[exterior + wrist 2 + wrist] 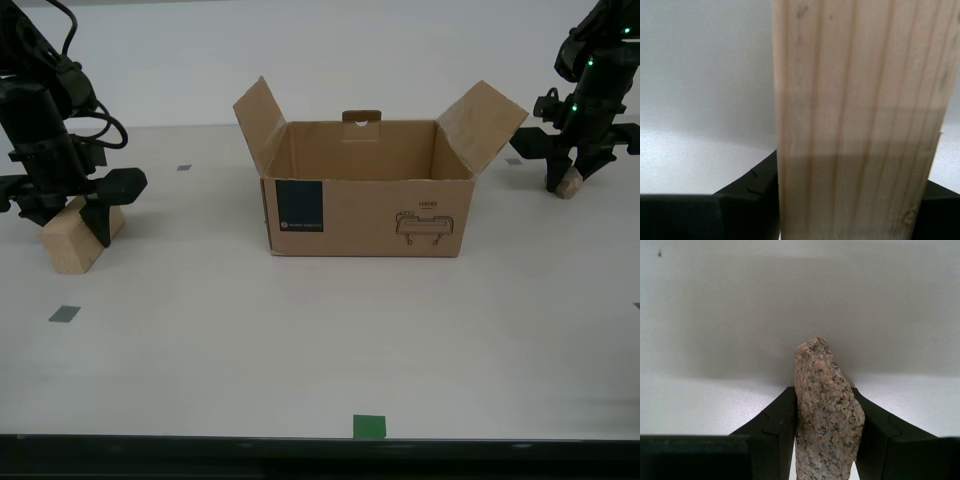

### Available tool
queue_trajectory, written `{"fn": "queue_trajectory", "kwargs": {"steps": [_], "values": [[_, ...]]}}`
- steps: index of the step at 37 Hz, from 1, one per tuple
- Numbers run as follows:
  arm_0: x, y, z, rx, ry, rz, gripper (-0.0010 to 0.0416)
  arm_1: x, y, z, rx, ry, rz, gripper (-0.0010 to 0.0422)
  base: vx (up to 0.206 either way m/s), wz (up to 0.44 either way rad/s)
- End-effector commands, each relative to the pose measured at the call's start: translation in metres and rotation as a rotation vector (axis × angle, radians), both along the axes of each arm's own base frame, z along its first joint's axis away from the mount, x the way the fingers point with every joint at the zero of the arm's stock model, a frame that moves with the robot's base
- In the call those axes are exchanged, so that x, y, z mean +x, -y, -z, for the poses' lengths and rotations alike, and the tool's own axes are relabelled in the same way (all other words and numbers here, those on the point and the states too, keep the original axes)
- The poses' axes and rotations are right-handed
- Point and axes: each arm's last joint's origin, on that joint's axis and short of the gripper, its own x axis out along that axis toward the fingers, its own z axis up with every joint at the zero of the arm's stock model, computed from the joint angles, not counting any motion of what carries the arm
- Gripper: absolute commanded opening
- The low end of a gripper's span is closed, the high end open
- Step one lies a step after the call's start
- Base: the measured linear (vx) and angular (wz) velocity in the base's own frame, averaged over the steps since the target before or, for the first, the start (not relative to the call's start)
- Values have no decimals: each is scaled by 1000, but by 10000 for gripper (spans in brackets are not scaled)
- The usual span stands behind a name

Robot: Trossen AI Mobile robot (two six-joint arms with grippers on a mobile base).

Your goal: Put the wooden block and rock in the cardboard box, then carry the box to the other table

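Nothing is in the cardboard box (365,190) yet: its flaps stand open and the inside shows bare, so both loads and the carry to the other table (not in any view) are left to do. In the exterior view the box sits at centre on the cream tabletop (300,340).

My second gripper (62,205), at about 9 o'clock from the box, is clenched on the wooden block (75,238); the block sits between the jaws with its lower end on or just above the tabletop (I cannot tell which).

My first gripper (567,180), at about 3 o'clock from the box, pinches the rock (827,410) between both jaws, the stone low by the tabletop.
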Motion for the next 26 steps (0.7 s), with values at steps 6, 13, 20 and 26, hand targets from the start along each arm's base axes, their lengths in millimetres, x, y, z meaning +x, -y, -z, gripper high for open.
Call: {"fn": "queue_trajectory", "kwargs": {"steps": [6, 13, 20, 26], "values": [[-1, 0, -16, -3, 28, 7, -1, 0, 0, 0, 0, -1, -2, -1, 0, 0], [-2, 0, -32, -6, 55, 11, -1, -1, 0, -1, -1, -8, -1, -1, 0, 0], [-4, -1, -48, -6, 70, 19, -1, 0, 2, -12, -38, 26, 2, -1, 0, 0], [-6, -1, -62, -7, 96, 24, -1, 4, 4, -31, -44, 82, 3, -1, 0, 0]]}}
